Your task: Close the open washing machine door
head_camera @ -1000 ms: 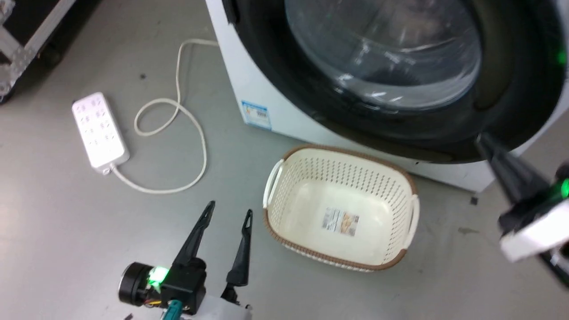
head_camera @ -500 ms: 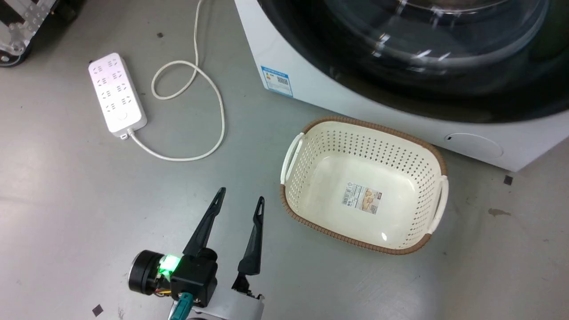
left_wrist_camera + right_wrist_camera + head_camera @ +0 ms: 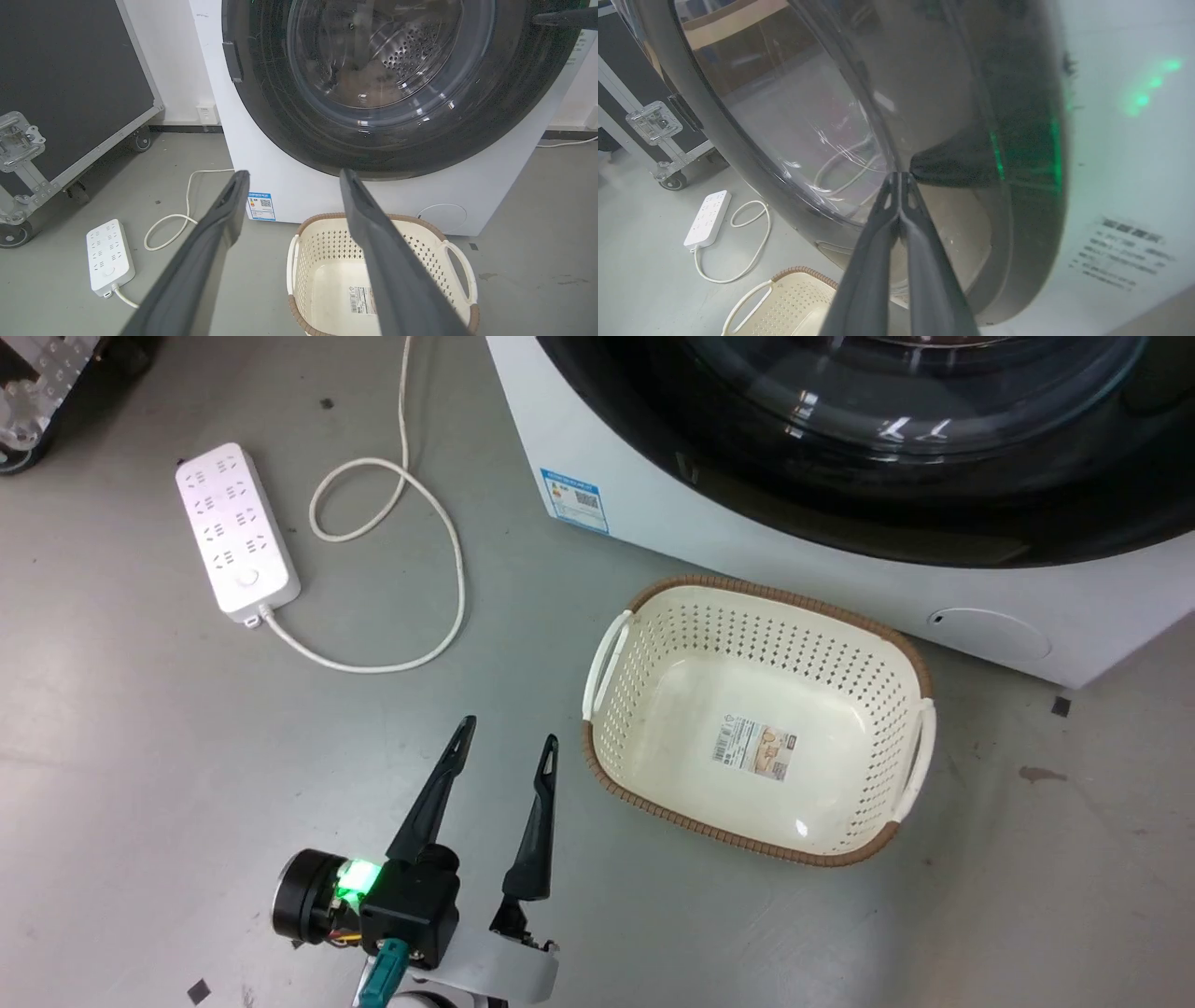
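The washing machine door (image 3: 840,513), a round black frame around bulging clear glass, spans the top of the head view and lies flat against the white washer (image 3: 653,523). The left wrist view shows the door (image 3: 261,102) head-on with the steel drum behind the glass. My right gripper (image 3: 900,175) is shut with nothing between its fingers. Its tips press on the door (image 3: 1017,210) where the glass meets the dark rim. That gripper (image 3: 537,19) also reaches in at the door's upper right. My left gripper (image 3: 507,733) hovers open over the floor, left of the basket.
A cream laundry basket (image 3: 607,653) with a brown rim stands on the grey floor in front of the washer. A white power strip (image 3: 238,527) and its looped cord (image 3: 439,523) lie to the left. A black wheeled flight case (image 3: 70,84) stands further left.
The head camera has shifted, so the washer, basket and power strip sit differently in the picture. The door looks flatter against the washer front than a second ago. The left gripper keeps its open pose.
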Available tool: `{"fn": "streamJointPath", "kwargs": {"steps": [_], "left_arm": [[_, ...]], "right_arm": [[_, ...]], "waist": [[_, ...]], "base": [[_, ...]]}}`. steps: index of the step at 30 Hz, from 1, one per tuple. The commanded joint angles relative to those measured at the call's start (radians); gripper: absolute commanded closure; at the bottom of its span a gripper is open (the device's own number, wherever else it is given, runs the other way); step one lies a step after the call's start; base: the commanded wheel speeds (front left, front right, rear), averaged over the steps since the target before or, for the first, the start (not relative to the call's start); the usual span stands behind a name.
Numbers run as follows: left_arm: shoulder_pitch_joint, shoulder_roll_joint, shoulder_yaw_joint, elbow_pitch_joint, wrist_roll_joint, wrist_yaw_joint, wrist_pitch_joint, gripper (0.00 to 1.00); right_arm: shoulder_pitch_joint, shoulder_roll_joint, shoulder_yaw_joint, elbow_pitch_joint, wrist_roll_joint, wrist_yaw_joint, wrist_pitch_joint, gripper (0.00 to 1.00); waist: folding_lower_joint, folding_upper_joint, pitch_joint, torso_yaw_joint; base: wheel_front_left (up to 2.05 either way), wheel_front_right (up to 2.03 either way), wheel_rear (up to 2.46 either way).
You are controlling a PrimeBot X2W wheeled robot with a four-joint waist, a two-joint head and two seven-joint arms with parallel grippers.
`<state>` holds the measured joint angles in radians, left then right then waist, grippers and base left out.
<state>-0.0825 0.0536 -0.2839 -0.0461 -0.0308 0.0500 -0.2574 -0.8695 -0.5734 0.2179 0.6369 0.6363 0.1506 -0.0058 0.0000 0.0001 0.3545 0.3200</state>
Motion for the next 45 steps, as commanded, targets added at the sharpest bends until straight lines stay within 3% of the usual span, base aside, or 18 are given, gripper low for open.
{"fn": "streamJointPath", "kwargs": {"steps": [1, 2, 3, 4, 11, 15, 23, 31, 37, 45], "left_arm": [[-0.014, 0.0, 0.001, 0.005, -0.003, 0.0, -0.004, 0.0], [-0.013, 0.0, 0.003, 0.008, -0.005, -0.001, -0.004, 0.0], [-0.012, 0.0, 0.006, 0.012, -0.006, -0.003, -0.004, 0.0], [-0.008, 0.001, 0.016, 0.019, -0.01, -0.008, -0.004, 0.0], [0.025, 0.017, 0.062, 0.054, -0.036, -0.039, -0.004, 0.0], [0.059, 0.024, 0.09, 0.066, -0.047, -0.056, -0.004, 0.0], [0.12, 0.028, 0.141, 0.081, -0.058, -0.085, -0.004, 0.0], [0.149, 0.025, 0.178, 0.087, -0.058, -0.106, -0.004, 0.0], [0.168, 0.018, 0.212, 0.096, -0.053, -0.091, -0.004, 0.0], [0.175, 0.01, 0.245, 0.12, -0.049, -0.059, -0.004, 0.0]], "right_arm": [[-0.041, -0.028, -0.023, 0.024, 0.014, -0.02, -0.03, 1.0], [-0.033, -0.022, -0.018, 0.03, 0.019, -0.02, -0.042, 1.0], [-0.022, -0.017, -0.011, 0.032, 0.022, -0.02, -0.057, 0.74], [0.009, -0.004, 0.006, 0.031, 0.028, -0.02, -0.092, 0.0], [0.17, 0.054, 0.024, -0.009, 0.035, -0.02, -0.223, 0.0], [0.277, 0.096, -0.013, -0.064, -0.029, -0.02, -0.252, 0.0], [0.576, 0.27, -0.21, -0.35, -0.236, -0.02, -0.256, 0.0], [0.843, 0.429, -0.284, -0.54, -0.336, -0.02, -0.256, 0.0], [0.947, 0.468, -0.272, -0.568, -0.384, -0.02, -0.256, 0.0], [0.975, 0.478, -0.266, -0.573, -0.416, -0.02, -0.256, 0.0]], "waist": [[0.0, -0.0001, -0.019, -0.01], [0.0, -0.0001, -0.03, -0.016], [0.0, -0.0001, -0.042, -0.021], [0.0, -0.0001, -0.072, -0.037], [0.0, -0.0001, -0.199, -0.115], [0.0, -0.0001, -0.264, -0.168], [0.0, -0.0001, -0.352, -0.244], [0.0, -0.0001, -0.378, -0.277], [0.0, -0.0001, -0.387, -0.284], [0.0, -0.0001, -0.388, -0.274]], "base": [[0.0, 0.0, 0.0], [0.0, 0.0, 0.0], [0.0, 0.0, 0.0], [0.0, 0.0, 0.0], [0.0, 0.0, 0.0], [0.0, 0.0, 0.0], [0.0, 0.0, 0.0], [0.0, 0.0, 0.0], [0.0, 0.0, 0.0], [0.0, 0.0, 0.0]]}}
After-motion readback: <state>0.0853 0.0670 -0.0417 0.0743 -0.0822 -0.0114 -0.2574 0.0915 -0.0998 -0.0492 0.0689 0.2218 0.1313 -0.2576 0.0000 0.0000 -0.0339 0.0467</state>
